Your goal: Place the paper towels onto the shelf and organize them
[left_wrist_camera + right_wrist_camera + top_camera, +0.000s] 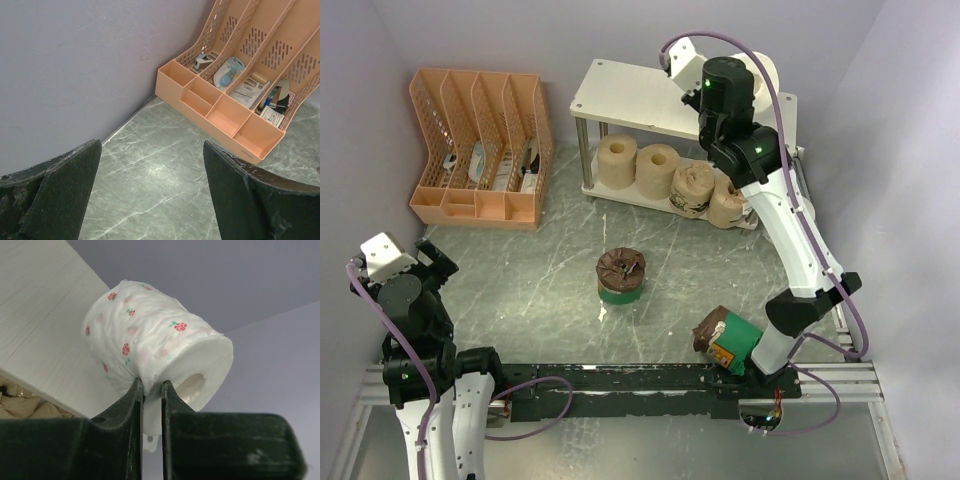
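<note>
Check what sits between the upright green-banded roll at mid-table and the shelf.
Nothing. The top view shows only bare tabletop between the upright green-banded roll and the shelf.

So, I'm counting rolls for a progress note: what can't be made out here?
Right wrist view: whether the white roll touches the shelf; the roll itself covers the contact.
Top view: the right arm hides most of that roll and the right end effector.
Top view: orange organizer contents too small.
</note>
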`<state>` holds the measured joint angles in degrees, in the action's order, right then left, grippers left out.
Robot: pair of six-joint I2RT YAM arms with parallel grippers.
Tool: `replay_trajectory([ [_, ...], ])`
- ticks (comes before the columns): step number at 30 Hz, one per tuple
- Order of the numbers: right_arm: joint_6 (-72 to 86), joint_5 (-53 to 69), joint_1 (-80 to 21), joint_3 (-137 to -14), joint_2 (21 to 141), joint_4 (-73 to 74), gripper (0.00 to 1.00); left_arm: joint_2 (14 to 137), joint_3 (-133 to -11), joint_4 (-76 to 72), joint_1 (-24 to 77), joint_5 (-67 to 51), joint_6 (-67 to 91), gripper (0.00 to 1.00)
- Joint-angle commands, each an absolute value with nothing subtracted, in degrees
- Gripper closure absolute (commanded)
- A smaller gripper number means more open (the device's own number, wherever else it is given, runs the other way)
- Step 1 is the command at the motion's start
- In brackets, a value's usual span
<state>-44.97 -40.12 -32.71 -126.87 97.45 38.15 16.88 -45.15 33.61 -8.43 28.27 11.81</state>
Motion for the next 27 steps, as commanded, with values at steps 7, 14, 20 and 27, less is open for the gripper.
replay_trajectory([
  [7,-45.34,-40.10,-32.74,-126.35,97.89,36.29,0.84,17.23,-45.14,32.03,-8.71,28.64,11.80,0.06],
  [14,-46.72,-40.48,-32.79,-127.32,98.60,34.27,0.76,17.23,-45.23,32.10,-8.80,28.74,11.84,0.06],
  [20,-51.33,-42.30,-33.35,-124.15,97.65,28.16,0.27,17.28,-45.18,32.08,-8.80,28.72,11.80,0.06],
  [27,-72.10,-48.63,-59.50,-91.90,84.88,-28.65,0.00,17.40,-44.95,31.62,-9.60,28.60,11.78,0.06],
])
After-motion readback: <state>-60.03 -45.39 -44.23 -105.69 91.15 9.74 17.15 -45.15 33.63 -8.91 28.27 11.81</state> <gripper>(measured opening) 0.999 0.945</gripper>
